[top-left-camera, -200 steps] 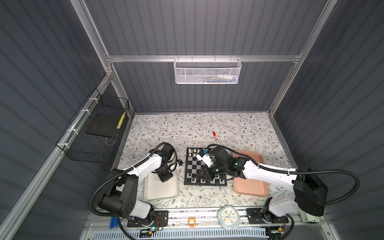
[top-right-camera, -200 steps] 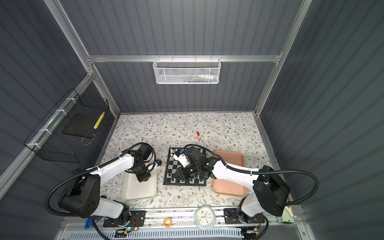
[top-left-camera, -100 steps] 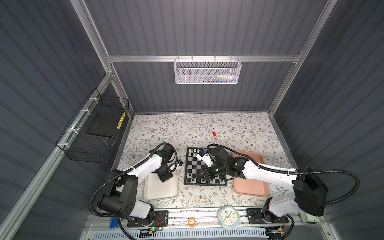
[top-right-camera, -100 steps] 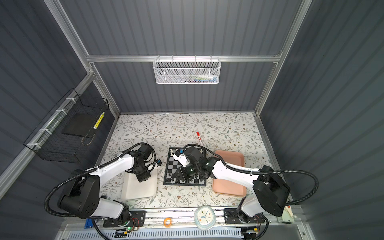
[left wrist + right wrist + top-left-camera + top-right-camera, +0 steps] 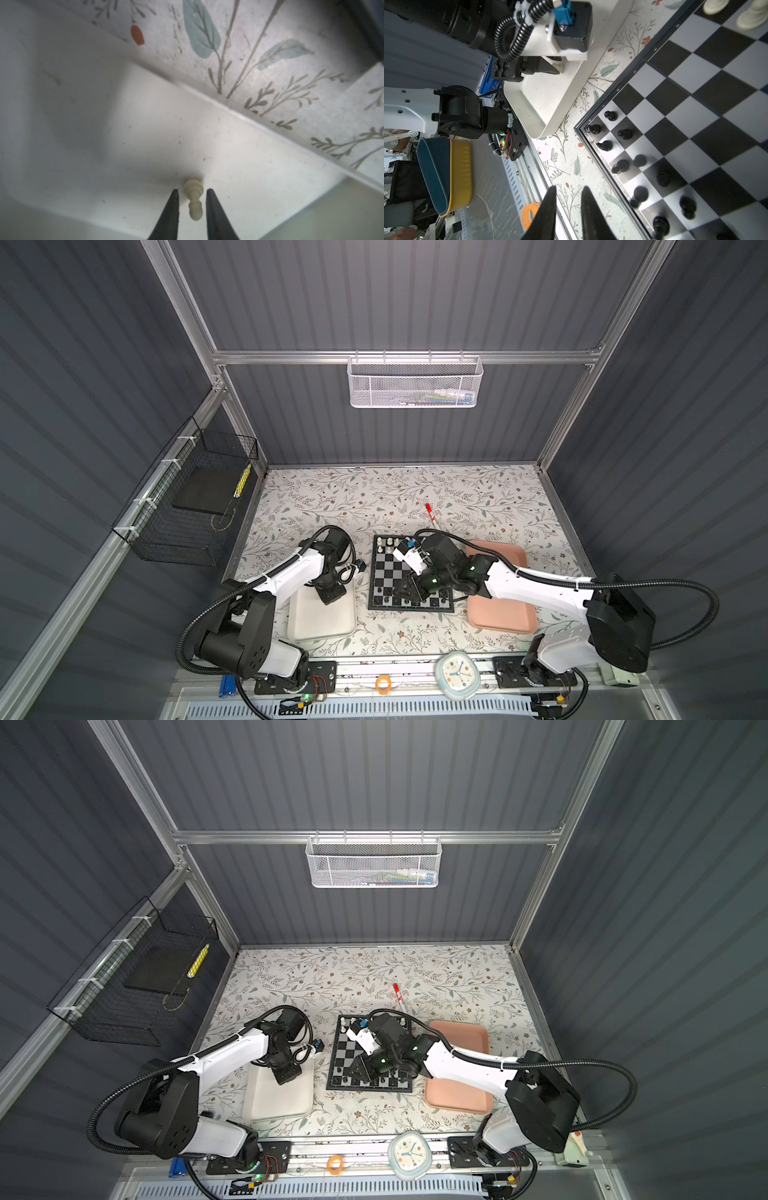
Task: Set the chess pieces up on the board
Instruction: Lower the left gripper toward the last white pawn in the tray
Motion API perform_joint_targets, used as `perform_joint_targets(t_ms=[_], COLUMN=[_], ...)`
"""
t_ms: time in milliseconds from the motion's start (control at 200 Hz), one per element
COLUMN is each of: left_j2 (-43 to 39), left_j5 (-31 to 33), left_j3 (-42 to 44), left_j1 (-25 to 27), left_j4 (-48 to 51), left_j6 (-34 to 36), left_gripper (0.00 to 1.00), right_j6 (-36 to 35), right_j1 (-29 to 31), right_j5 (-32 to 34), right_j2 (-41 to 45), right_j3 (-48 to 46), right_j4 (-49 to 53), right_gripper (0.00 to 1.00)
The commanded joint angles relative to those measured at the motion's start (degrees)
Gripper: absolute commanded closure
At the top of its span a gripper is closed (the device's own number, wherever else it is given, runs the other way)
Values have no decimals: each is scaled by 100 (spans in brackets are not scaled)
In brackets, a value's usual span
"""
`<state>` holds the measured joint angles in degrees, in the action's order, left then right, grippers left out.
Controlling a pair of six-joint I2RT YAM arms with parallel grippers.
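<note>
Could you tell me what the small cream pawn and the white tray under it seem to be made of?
Pawn: probably moulded plastic, cream, smooth with a soft sheen. Tray: likely matte white plastic, judging by its rounded moulded rim and faint scuffs.

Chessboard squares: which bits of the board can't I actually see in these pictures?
- Both top views: the right arm covers much of the chessboard's right half.
- In a top view: black chess pieces too small to tell their types.
- Right wrist view: white chess pieces cut by the picture's edge; the chessboard runs off frame.
</note>
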<state>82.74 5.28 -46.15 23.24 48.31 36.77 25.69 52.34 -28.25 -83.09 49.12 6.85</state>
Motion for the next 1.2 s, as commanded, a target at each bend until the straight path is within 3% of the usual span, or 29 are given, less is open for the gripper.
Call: perform_joint_targets(t_ms=[0, 525, 970, 1196], left_j2=[-69, -72, -75, -78], left_j5=[32, 104, 166, 197], left_j3=[72, 80, 45, -25], left_j1=[48, 56, 65, 66], left_j4=[41, 38, 29, 77], left_j6=[-76, -48, -48, -48], left_gripper=[75, 78, 94, 97], right_j6=[32, 42, 49, 50], right_j1=[31, 46, 56, 66], right_j5=[-18, -93, -58, -49], right_j2=[30, -37, 1, -16], right_j3=[-70, -26, -48, -52], right_j4=[-61, -80, -68, -87], right_gripper=[76, 76, 76, 76])
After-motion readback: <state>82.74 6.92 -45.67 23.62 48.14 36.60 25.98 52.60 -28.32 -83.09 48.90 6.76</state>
